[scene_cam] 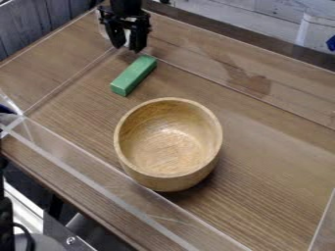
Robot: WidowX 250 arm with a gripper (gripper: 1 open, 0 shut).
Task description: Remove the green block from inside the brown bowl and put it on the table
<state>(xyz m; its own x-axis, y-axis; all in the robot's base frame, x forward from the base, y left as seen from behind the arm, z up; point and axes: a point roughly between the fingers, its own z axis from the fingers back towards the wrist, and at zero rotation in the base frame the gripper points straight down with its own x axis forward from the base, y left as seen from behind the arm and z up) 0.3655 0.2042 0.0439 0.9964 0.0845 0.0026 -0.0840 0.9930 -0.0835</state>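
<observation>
Gripper (127,42) jaws apart, empty, upper arm cut off by frame, above green block (132,75).

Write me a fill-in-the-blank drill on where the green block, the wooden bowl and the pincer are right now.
1. The small bright green rectangular block lies on the brown wood-grain table, ____ the bowl.
2. The round light tan wooden bowl holds ____.
3. The black pincer stands above the block with its jaws ____.
4. The pincer grips ____.

Missing words: outside; nothing; open; nothing
</observation>
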